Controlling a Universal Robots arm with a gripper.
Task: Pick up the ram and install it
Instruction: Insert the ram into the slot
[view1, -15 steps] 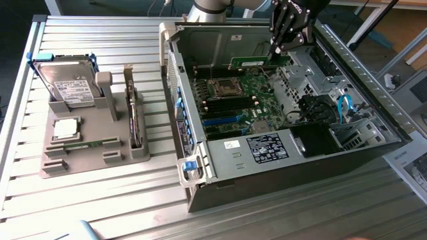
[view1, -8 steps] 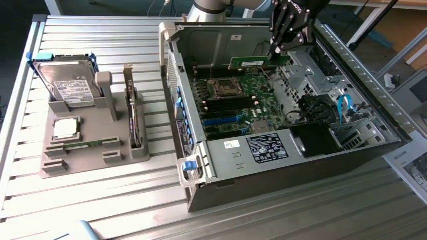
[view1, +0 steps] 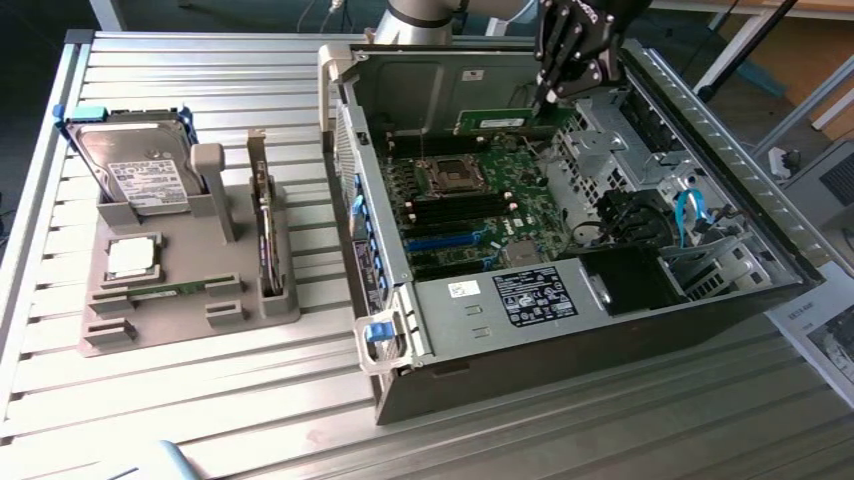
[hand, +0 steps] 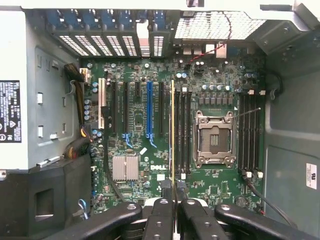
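Tool (hand: 174, 204) pinching the ram (hand: 173, 135) across its flat faces, edge-down over the memory slots (hand: 183, 132) just beside the processor socket (hand: 215, 145). Probably light, stiff and fragile; best held by its bare upper edge.

A ribbed grey metal table (view1: 200, 400) lies brightly lit, a brown wooden surface (view1: 817, 45) behind it.

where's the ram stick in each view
exterior view: ram held by the gripper inside the open case, over the motherboard
wrist view: ram edge-on, a thin line running out from the gripper, alongside the memory slots
shared landmark: the CPU socket
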